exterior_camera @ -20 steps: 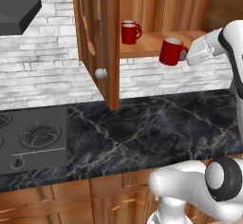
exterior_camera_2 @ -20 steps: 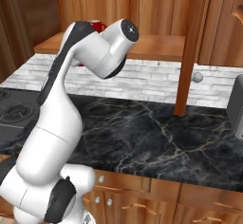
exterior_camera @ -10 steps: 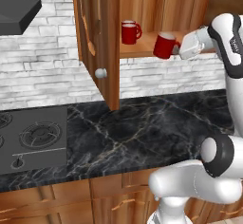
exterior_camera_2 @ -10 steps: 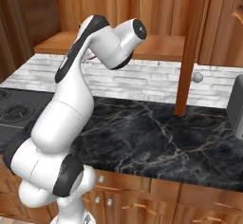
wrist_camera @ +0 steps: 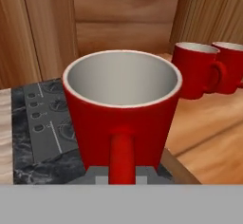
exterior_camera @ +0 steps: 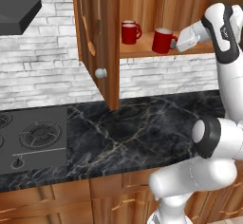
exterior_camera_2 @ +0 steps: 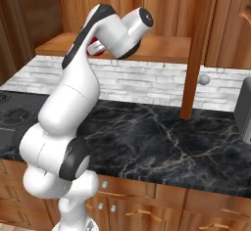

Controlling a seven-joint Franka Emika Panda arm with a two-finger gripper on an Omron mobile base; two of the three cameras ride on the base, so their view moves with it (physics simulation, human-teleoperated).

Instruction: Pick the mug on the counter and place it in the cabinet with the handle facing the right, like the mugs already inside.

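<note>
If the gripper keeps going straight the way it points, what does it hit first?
Probably the two red mugs on the cabinet shelf, or the back wall beside them. The gripper holds the mug by its handle; depth is unclear.

mug [exterior_camera_2: 96,47]: in the right base view the arm is covering nearly all of it, leaving a red sliver.
mug base: in the hand view the gripper is hiding it, so whether it is touching the shelf [exterior_camera: 142,50] is not showing.
handle [wrist_camera: 122,157]: its lower end is going behind the gripper in the hand view.
far mugs [wrist_camera: 197,70]: the right one is running off the right edge in the hand view; in the left base view they are overlapping.
stovetop [exterior_camera: 28,140]: the left edge is cropping it.
door [exterior_camera: 97,38]: its top is running out of the picture.
</note>
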